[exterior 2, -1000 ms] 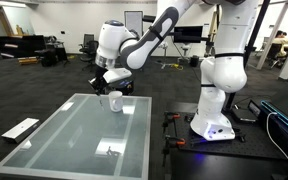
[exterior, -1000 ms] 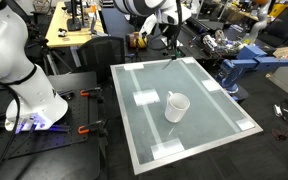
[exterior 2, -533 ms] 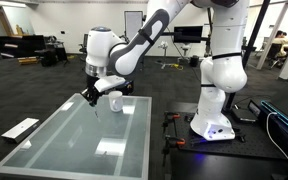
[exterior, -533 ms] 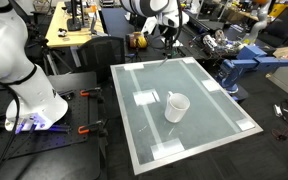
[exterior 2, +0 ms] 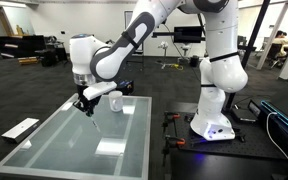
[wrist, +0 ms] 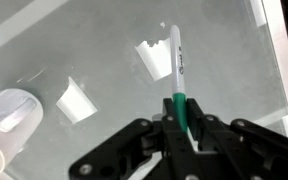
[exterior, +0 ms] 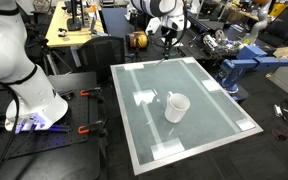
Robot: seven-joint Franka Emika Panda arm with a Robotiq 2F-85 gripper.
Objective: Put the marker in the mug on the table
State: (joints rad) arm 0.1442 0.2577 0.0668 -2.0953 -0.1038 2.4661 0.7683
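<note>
We see the gripper [wrist: 182, 121] closed tight on the green end of the marker [wrist: 176, 62], which points to 12 o'clock in the wrist view, over the table [exterior: 206, 100]. The mug [wrist: 6, 115] is at 8 o'clock from it, apart.

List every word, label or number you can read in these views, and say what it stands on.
No text is legible in any view.
On the marker: dark print along the white barrel, too blurred to read.
On the mug: plain white, no marking seen.
On the background screen: dark, nothing to read.
</note>
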